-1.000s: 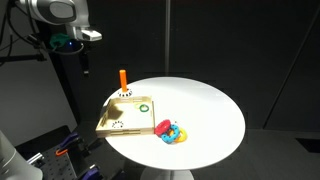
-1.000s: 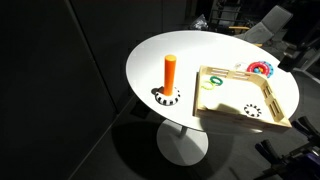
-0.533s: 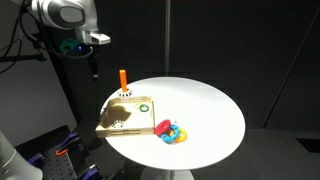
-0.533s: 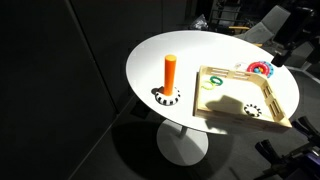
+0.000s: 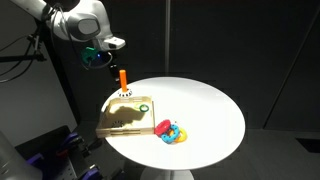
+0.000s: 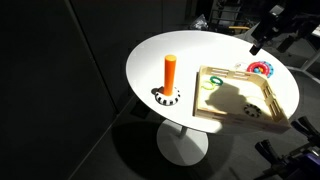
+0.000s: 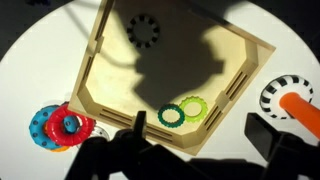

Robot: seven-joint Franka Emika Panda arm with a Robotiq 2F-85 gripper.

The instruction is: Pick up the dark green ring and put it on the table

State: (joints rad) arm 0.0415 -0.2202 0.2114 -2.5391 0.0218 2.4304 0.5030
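Note:
The dark green ring (image 7: 172, 117) lies flat inside the tan wooden board (image 7: 100, 60), near its rim, touching a light green ring (image 7: 191, 105). In an exterior view the green rings (image 5: 144, 107) show as one small spot on the board (image 5: 112, 125). My gripper (image 7: 200, 130) is open and empty, its dark fingers at the bottom of the wrist view. It hangs high above the board in both exterior views (image 5: 106, 62) (image 6: 262, 40). The round white table (image 5: 210, 105) carries everything.
An orange peg (image 5: 123, 79) stands upright on a black-and-white base beside the board, also in the wrist view (image 7: 300, 108). A heap of red, blue and yellow rings (image 5: 170, 131) lies on the table by the board's other side. The surroundings are dark.
My arm has swung in from beside the table to above the board. Its shadow now falls across the board. The rings and peg have not moved.

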